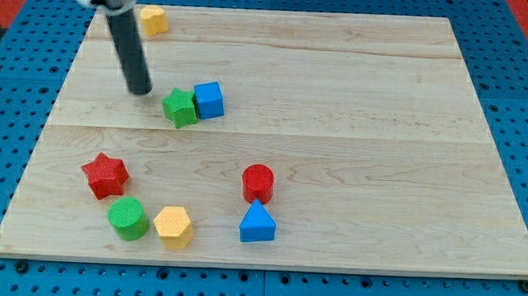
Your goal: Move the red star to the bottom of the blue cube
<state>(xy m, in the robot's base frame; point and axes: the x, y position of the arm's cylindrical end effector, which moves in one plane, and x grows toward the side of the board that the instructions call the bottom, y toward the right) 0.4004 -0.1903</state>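
Note:
The red star [104,176] lies at the view's lower left of the wooden board [355,98]. The blue cube [209,100] sits above the board's middle, left of centre, touching a green star [180,107] on its left. My tip [141,91] stands just left of the green star, a small gap away, and well above the red star. The rod leans up toward the view's top left.
A green cylinder [128,218] and a yellow hexagon block [173,226] lie below and right of the red star. A red cylinder [258,183] stands above a blue triangle [257,223]. A yellow block [153,20] sits at the top left.

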